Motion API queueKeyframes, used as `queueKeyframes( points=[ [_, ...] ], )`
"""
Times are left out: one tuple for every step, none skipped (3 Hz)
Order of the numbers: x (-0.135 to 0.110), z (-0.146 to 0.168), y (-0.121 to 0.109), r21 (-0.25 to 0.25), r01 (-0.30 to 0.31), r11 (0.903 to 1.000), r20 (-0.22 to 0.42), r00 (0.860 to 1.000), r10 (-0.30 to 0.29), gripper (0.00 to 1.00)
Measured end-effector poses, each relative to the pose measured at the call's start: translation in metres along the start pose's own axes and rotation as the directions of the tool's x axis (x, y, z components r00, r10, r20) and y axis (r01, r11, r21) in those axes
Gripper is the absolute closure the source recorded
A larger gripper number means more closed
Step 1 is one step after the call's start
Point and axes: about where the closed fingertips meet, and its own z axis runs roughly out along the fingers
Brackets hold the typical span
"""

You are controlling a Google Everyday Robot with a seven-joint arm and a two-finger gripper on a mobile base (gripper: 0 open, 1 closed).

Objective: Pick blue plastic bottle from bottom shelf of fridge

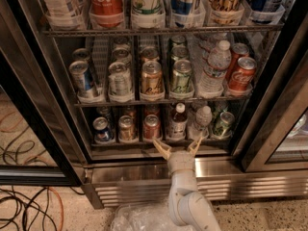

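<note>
The fridge (43, 114) stands open with wire racks of drinks. On the bottom shelf (159, 141) the blue plastic bottle (178, 122) stands upright, with a white cap, dark contents and a pale label. A red can (151, 127) is to its left and a clear ribbed water bottle (201, 123) to its right. My gripper (177, 146) is open just in front of and below the bottle, at the shelf's front edge, its two pale fingers spread wide. It holds nothing.
Cans (102, 129) fill the left lanes of the bottom shelf; a green can (223, 123) is at the right. The middle rack (159, 101) hangs low above. The steel base grille (240, 182) is below, cables (24, 211) on the floor at left, crumpled plastic (139, 218) by my arm.
</note>
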Motion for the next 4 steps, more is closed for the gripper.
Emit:
queueKeyframes(
  points=[
    [0.0, 0.0, 0.0, 0.0, 0.0, 1.0, 0.0, 1.0, 0.0, 0.18],
    [0.0, 0.0, 0.0, 0.0, 0.0, 1.0, 0.0, 1.0, 0.0, 0.19],
    [0.0, 0.0, 0.0, 0.0, 0.0, 1.0, 0.0, 1.0, 0.0, 0.41],
    [0.0, 0.0001, 0.0, 0.0, 0.0, 1.0, 0.0, 1.0, 0.0, 0.33]
  ],
)
